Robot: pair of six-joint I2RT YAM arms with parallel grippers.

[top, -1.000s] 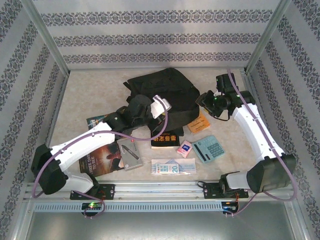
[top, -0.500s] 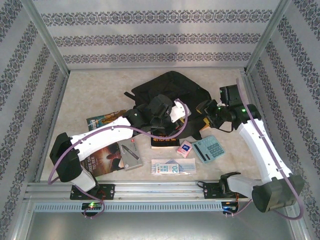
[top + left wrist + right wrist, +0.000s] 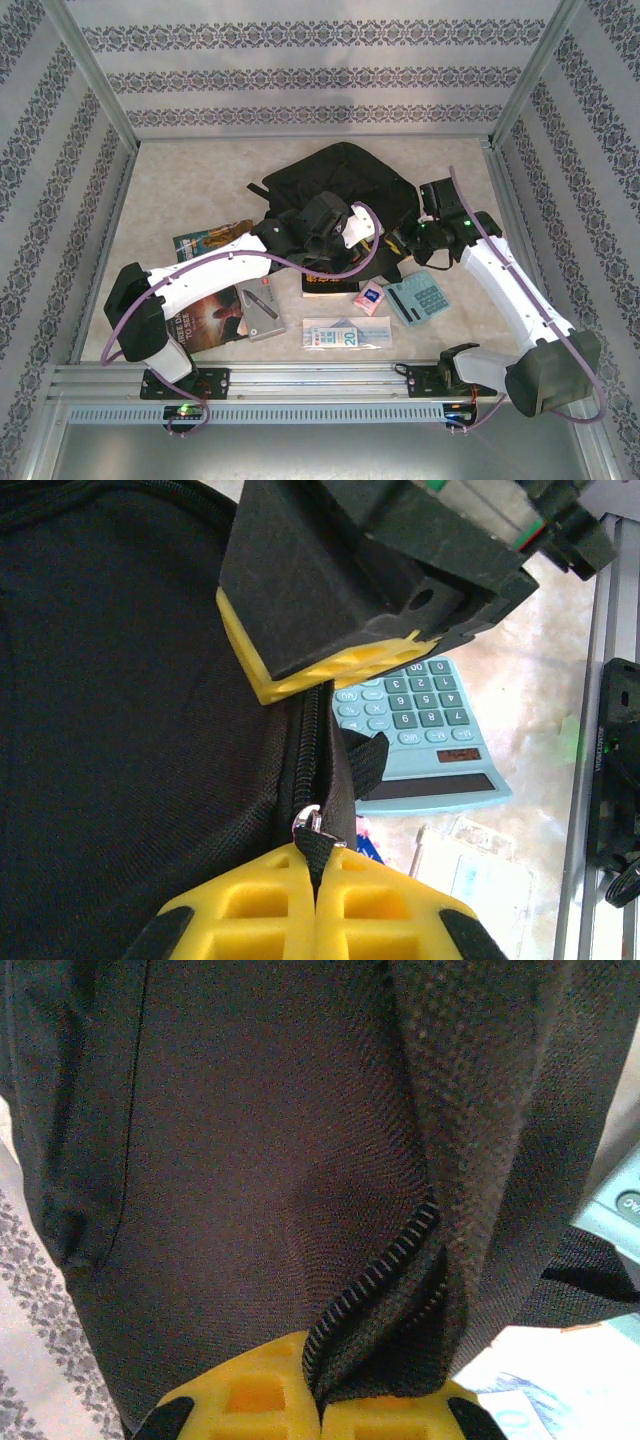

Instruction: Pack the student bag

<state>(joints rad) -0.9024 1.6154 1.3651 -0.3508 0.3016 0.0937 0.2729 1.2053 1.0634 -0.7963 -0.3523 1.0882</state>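
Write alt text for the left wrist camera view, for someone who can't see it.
The left gripper is shut on the zip pull of the black student bag. Above, the right gripper pinches the bag's fabric beside the zip, with a teal calculator beyond.

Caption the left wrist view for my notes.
Left tool shut on the zipper pull of the student bag; right tool clamps its fabric, calculator beyond.

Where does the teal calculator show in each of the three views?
Top external: the calculator lies right of centre, on the near side of the bag.
Left wrist: centre right, partly behind the bag's zip edge.
Right wrist: what looks like its corner at the right edge.
Shared landmark: the black bag, next to the calculator in every view.
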